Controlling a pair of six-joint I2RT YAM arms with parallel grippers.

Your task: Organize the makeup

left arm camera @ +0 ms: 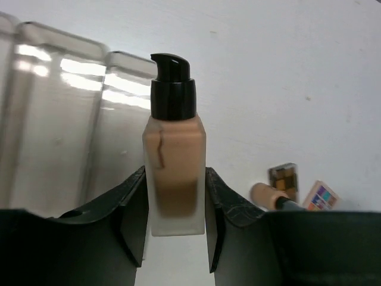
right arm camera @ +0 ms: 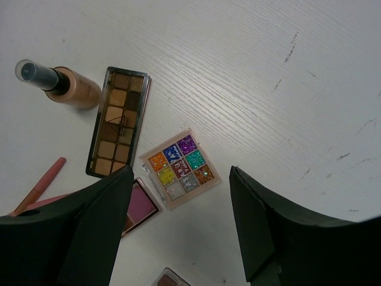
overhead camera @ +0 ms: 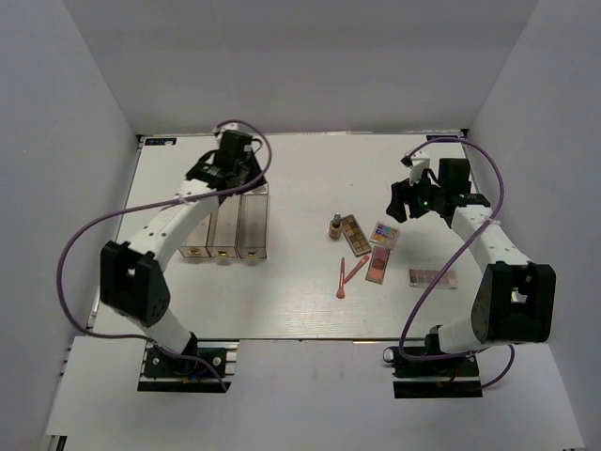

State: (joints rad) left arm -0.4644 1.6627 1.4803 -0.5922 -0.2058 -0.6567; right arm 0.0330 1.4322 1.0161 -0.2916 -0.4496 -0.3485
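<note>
In the left wrist view a beige bottle [left arm camera: 174, 161] with a black pump cap stands upright between my left gripper's [left arm camera: 175, 208] fingers, which are shut on its lower half. That gripper [overhead camera: 232, 174] hangs over the far end of the clear organizer [overhead camera: 225, 230]. My right gripper [right arm camera: 180, 179] is open above the multicolour palette [right arm camera: 184, 158], holding nothing. Beside it lie a brown palette [right arm camera: 119, 122], a second beige bottle [right arm camera: 65, 86] standing upright, a pink palette [right arm camera: 141, 204] and an orange-pink stick [right arm camera: 41, 185].
A mauve palette [overhead camera: 432, 278] lies near the right arm's base side. Two thin sticks [overhead camera: 349, 274] lie in front of the palettes. The organizer's [left arm camera: 59, 119] compartments stretch behind the held bottle. White walls close in the table on three sides.
</note>
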